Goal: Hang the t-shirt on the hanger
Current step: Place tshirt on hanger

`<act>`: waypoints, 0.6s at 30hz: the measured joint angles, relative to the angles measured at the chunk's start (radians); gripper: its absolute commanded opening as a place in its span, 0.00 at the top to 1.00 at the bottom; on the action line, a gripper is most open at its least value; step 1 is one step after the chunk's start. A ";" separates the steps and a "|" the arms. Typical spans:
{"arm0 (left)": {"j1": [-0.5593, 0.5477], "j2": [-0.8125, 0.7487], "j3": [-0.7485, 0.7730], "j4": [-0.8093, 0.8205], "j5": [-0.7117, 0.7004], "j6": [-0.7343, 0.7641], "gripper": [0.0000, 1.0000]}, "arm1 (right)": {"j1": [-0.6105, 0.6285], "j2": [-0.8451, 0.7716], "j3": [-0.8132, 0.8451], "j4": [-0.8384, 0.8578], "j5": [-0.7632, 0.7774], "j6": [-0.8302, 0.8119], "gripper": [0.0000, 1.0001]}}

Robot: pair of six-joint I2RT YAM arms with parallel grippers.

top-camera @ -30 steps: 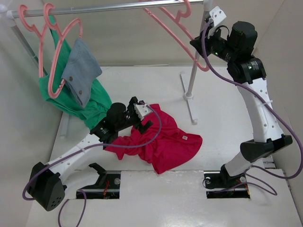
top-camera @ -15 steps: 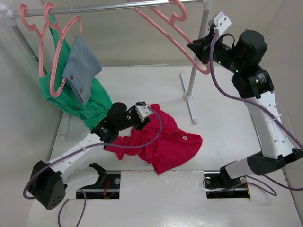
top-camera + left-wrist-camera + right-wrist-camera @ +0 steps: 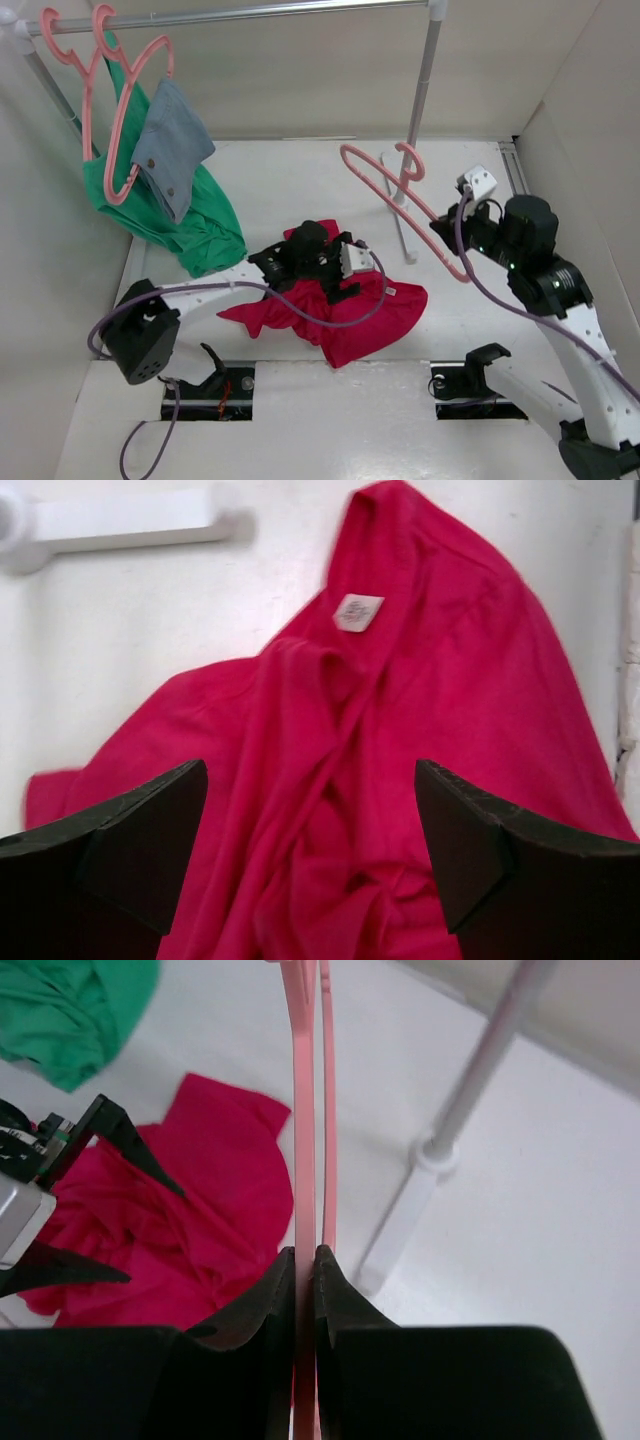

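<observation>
The crimson t-shirt [image 3: 375, 315] lies crumpled on the table near the front middle. In the left wrist view the t-shirt [image 3: 420, 710] fills much of the frame with its white neck label [image 3: 357, 612] up. My left gripper [image 3: 345, 272] hovers just above the shirt, open and empty, and shows open in its own view [image 3: 310, 845] with folds between the jaws. My right gripper [image 3: 447, 232] is shut on the salmon-pink hanger [image 3: 458, 272], which is off the rail and held tilted above the table right of the shirt. The right wrist view shows the gripper [image 3: 305, 1265] clamped on the hanger [image 3: 304, 1140].
A clothes rack rail [image 3: 250, 12] spans the back, with its right pole [image 3: 424, 90] and foot [image 3: 402, 225] beside the held hanger. A green garment [image 3: 195, 225] and a grey-blue garment [image 3: 170, 145] hang on pink hangers at the left. Walls close both sides.
My right gripper has lifted the hanger off the rail and brought it down toward the table. My left gripper has moved right, over the middle of the shirt.
</observation>
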State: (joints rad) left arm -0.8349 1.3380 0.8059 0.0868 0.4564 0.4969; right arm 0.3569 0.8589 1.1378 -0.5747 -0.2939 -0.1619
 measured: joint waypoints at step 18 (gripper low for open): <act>-0.090 0.393 0.191 0.080 -0.171 -0.005 1.00 | -0.043 -0.327 -0.169 -0.278 0.106 0.115 1.00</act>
State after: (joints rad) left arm -0.9249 1.7306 0.9970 0.1673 0.2855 0.4915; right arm 0.3134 0.5316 0.9688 -0.8524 -0.1883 -0.0467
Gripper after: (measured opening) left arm 0.080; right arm 0.134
